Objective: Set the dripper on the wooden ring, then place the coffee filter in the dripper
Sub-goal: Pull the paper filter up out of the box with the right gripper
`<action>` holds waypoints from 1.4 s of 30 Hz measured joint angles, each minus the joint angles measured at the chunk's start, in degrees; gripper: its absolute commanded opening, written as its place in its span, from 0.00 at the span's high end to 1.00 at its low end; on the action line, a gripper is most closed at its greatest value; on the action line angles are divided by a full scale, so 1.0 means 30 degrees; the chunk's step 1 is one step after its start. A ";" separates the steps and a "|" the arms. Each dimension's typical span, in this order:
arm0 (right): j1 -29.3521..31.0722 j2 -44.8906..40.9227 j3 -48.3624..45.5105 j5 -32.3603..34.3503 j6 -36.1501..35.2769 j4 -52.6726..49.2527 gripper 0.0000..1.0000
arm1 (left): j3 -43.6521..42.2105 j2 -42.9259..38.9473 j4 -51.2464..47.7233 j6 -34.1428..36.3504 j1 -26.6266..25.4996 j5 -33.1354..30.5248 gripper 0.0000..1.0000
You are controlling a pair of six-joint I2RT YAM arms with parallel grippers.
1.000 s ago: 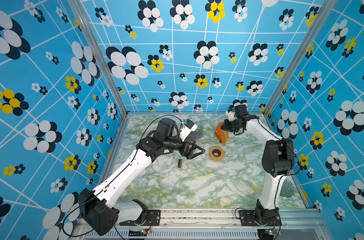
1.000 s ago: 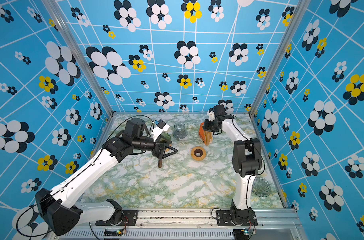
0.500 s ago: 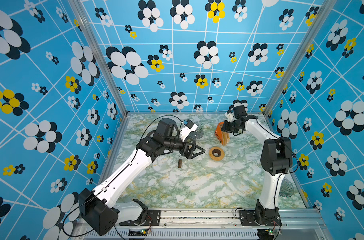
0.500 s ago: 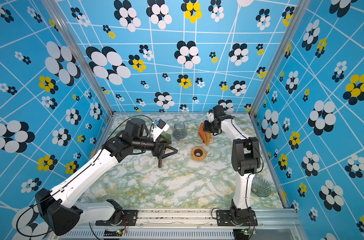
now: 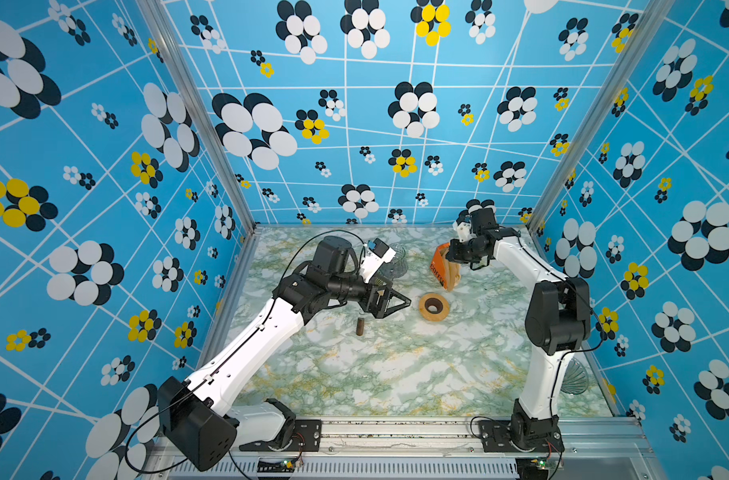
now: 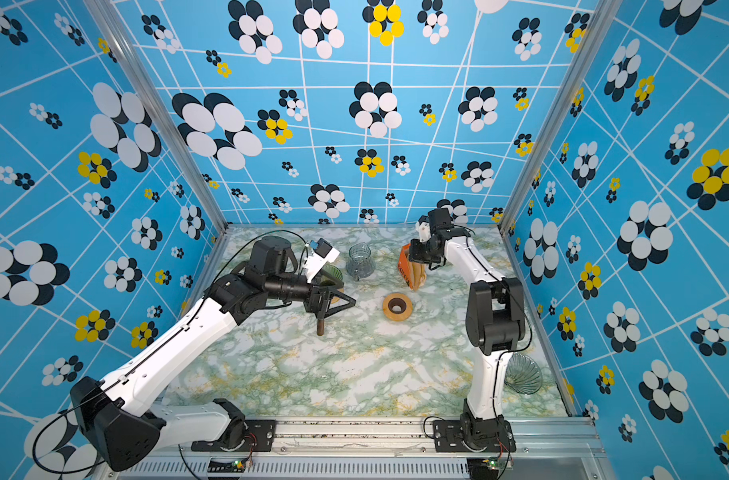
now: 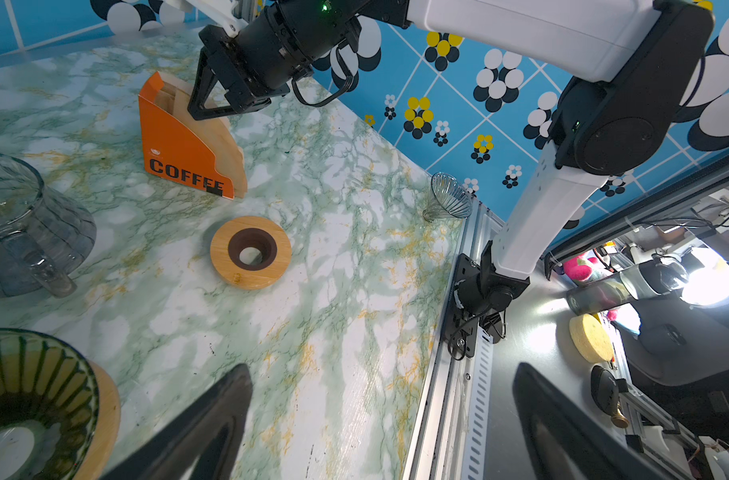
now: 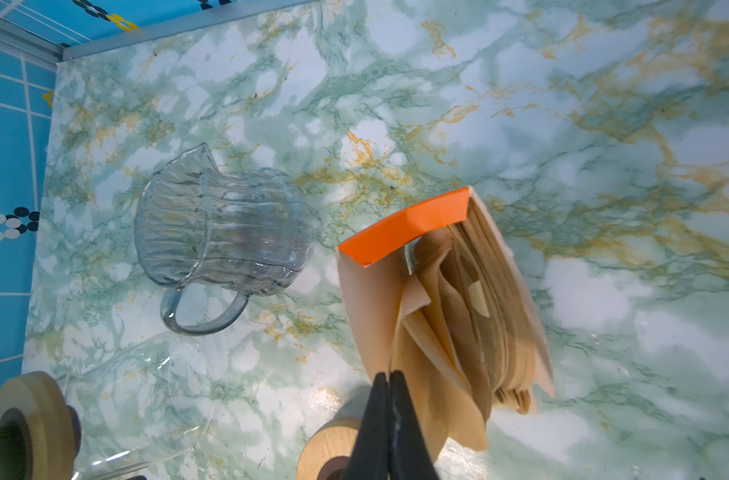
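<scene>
The right gripper (image 8: 389, 380) is pinching with its jaws pressed together on the edge of one brown paper coffee filter (image 8: 435, 374). The sheet is fanning out from the stack inside the orange filter box (image 8: 404, 226), which is standing toward the back right of the marble tabletop (image 8: 603, 124). The black fingertips are covering the pinch point, so whether more than one sheet is being caught cannot be told. The left gripper (image 7: 381, 370) is hovering left of centre with its jaws spread wide and nothing between them. Just beside it the green glass dripper (image 7: 34, 395) is sitting in a wooden collar, cut off by the edge of the left wrist view. In a top view only a sliver of this dripper (image 6: 332, 272) is showing behind the wrist. A clear glass dripper (image 6: 522, 374) is standing upright near the right arm's base, partly hidden by that arm. A wooden ring stand (image 5: 433, 306) is lying between the box and the left gripper, and a glass carafe (image 8: 221, 245) is standing near the box. A small dark cylinder (image 5: 359, 326) below the left gripper is too small to identify. The right arm is rising from its base, bending at the elbow and reaching back, wrist pitching down into the box. The left arm is stretching diagonally forward, its gripper pointing toward the ring stand.
</scene>
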 measured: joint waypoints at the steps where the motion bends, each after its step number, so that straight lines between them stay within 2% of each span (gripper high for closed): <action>1: 0.0000 -0.0219 -0.0029 0.0066 -0.0007 0.0000 0.96 | 0.0000 0.0000 0.0000 0.0000 0.0000 0.0000 0.01; 13: 0.0044 -0.1821 -0.1064 0.0721 -0.0423 -0.0350 0.96 | 0.0000 0.0000 0.0000 -0.0095 0.0000 -0.0168 0.01; 19: 0.0801 -0.3774 -0.2127 0.1698 -0.0801 -0.0838 0.97 | 0.0007 0.0000 -0.0015 -0.0233 0.0007 -0.0605 0.01; 27: 0.3424 -0.6105 -0.2266 0.3300 -0.1523 -0.2310 0.97 | 0.0109 0.0000 -0.0219 -0.0532 0.0663 -0.0962 0.01; 35: 0.6499 -0.6302 -0.0350 0.4444 -0.2004 -0.4670 0.97 | 0.0947 -0.0495 -0.2098 -0.0299 0.1843 -0.2113 0.01; 42: 0.9107 -0.6040 0.2572 0.5391 -0.2142 -0.6273 0.97 | 0.0940 -0.2426 -0.4350 0.0889 0.2069 -0.4736 0.01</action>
